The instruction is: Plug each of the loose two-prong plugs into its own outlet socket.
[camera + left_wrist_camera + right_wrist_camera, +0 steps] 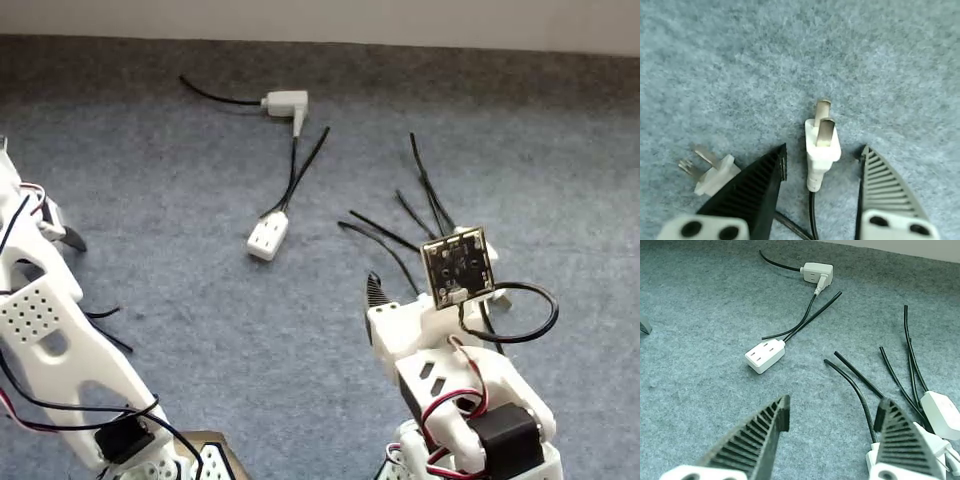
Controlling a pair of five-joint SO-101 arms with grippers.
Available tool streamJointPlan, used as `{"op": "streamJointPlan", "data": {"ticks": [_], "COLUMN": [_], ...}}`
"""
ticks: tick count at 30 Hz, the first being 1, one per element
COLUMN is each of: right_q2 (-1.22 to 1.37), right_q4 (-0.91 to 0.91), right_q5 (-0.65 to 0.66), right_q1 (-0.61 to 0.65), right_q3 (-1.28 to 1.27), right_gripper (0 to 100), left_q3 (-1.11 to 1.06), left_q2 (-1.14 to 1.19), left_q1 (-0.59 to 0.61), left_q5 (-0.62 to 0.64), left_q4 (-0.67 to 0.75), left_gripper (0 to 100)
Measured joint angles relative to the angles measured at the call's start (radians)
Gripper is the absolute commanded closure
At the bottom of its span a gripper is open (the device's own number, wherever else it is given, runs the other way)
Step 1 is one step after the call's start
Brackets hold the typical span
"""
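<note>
A two-prong plug (822, 145), white with a black cord, is lying flat on the grey carpet (740, 60) in the left wrist view. It is sitting right between the fingers of the left gripper (823, 150), its prongs pointing away from the gripper. The fingers are standing wide apart and neither one is touching it. A second plug (710, 172) is lying just outside the black finger (757, 185), prongs angled outward. In the right wrist view, the right gripper (835, 404) is also hanging wide apart over bare carpet and gripping nothing. A white outlet socket (765, 355) is lying ahead of it and off to the black finger's side, well apart from the fingertips. A far outlet socket (817, 272) is resting farther beyond, with a small white plug body touching one end; whether that plug is seated cannot be told. More white plugs (940, 415) are lying just outside the grey finger (900, 435), and their black cords (855, 385) are fanning away from the gripper. In the high view, the two sockets are lying between the arms and beyond them. The nearer one is at (268, 236) and the far one at (285, 101). The loose cords are spreading out beside the right arm (460, 380), and the left arm (50, 330) is leaning in at the other side.
</note>
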State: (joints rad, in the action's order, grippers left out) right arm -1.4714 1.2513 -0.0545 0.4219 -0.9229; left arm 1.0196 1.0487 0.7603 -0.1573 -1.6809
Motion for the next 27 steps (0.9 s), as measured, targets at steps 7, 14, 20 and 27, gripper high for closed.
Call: {"op": "streamJointPlan", "data": {"ticks": [7,14,20,27], "right_q2": [0.0,0.0,0.0,0.0], "right_q4": [0.0,0.002,0.002,0.002], "right_q5": [0.0,0.0,0.0,0.0], "right_q1": [0.0,0.0,0.0,0.0], "right_q3": [0.0,0.0,0.0,0.0], "right_gripper": [72.4,72.4,72.4,72.4], "left_q3": [0.0,0.0,0.0,0.006], "left_q2": [0.0,0.005,0.006,0.006], "left_q1": [0.0,-0.006,-0.043,-0.072], "left_q5": [0.0,0.002,0.002,0.003], "left_q4": [0.006,0.006,0.006,0.017], "left_gripper": [77,95,100,99]}}
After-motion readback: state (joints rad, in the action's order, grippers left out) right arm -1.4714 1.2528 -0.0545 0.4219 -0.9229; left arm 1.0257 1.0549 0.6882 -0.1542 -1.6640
